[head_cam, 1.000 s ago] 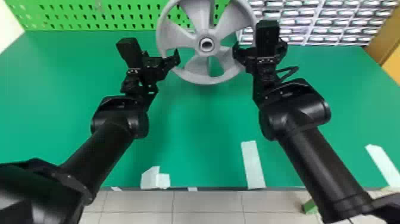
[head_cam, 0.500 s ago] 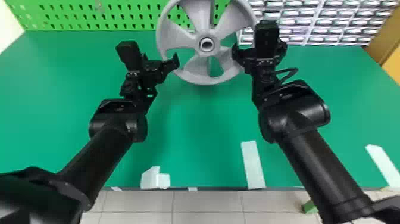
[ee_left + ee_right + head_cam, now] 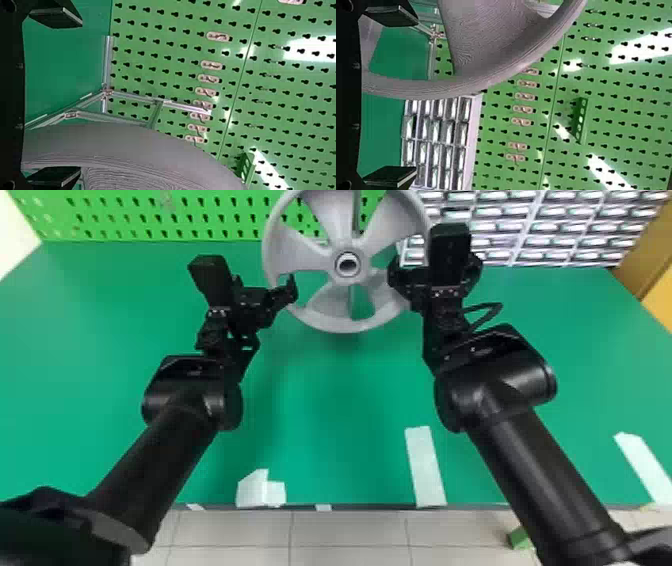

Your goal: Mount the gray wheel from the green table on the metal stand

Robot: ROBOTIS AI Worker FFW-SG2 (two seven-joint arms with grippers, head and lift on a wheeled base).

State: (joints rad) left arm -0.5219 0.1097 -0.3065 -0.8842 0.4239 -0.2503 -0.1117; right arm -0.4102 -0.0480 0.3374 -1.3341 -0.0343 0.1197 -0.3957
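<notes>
Gray wheel: The wheel [image 3: 350,322] was out toward the far side of the green table [image 3: 325,400], between the two grippers, its hub facing the robot and its spokes fanned around it.
Metal stand: Seen from the left wrist, the stand [image 3: 107,93] showed its slim rails beyond the wheel, close to the pegboard. Whether the hub sat on it, I could not tell.
Left gripper: The gripper [image 3: 265,285] was by the wheel's left side, fingers spread wide. In the left wrist view, the rim passed through the space between them, much nearer one finger [image 3: 57,176] than the other; nothing was pinched.
Right gripper: This one [image 3: 435,272] was at the wheel's right side, its fingers wide apart too. The rim ran between them without being clamped, and one finger [image 3: 391,16] overlapped the wheel's inner side in the right wrist view. I could not make out whether either gripper touched the rim.
Back of the table: Behind rose a green pegboard [image 3: 150,210], with a rack of small drawers [image 3: 540,225] on the robot's right.
Near edge: A long white tape strip [image 3: 425,467] lay on the tabletop, with torn white pieces [image 3: 252,490] to its left.
Floor: Pale tiles [image 3: 350,535] showed below the table.
</notes>
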